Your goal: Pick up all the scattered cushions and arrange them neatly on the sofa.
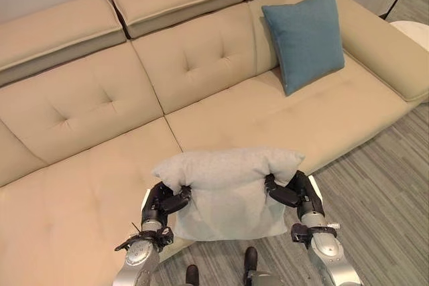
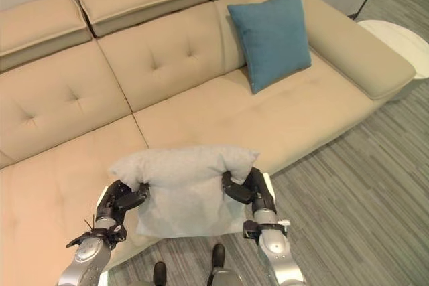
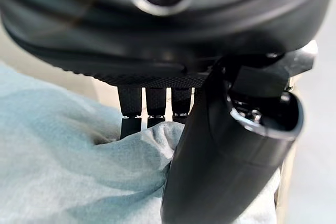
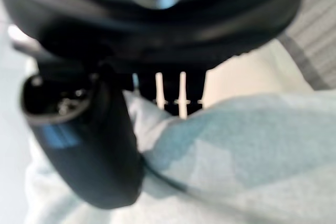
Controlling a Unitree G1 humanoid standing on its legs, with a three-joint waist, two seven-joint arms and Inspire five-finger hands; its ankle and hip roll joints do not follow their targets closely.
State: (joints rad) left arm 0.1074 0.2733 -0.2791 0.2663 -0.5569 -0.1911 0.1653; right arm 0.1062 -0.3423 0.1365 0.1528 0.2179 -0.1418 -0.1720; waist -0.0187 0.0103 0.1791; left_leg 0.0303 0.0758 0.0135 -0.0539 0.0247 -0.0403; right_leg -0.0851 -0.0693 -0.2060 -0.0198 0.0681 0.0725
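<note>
While the long beige upholstered sofa (image 1: 221, 122) spreads across my head cameras, I judge I'm in the carrying step, with one cushion already placed and another in hand. Up toward the right end, a teal square fabric cushion (image 1: 305, 38) stands leaning against the backrest, well apart from my load. Just in front of me, over the seat's front edge, hangs the pale grey soft cushion (image 1: 226, 189), sagging between my two grips with its upper edge bunched into a roll. My left hand (image 1: 166, 201) has its fingers and thumb curled into the cushion's left side, and my left wrist camera shows the thumb pressing fabric against the fingers (image 3: 149, 109). My right hand (image 1: 289, 191) pinches the opposite side the same way, thumb sunk into the cloth in its own wrist camera. Next, I reckon I need to carry the grey cushion forward over the seat, stand it against the backrest near the teal one, and keep both grips level so that it lands upright, not slumped.
</note>
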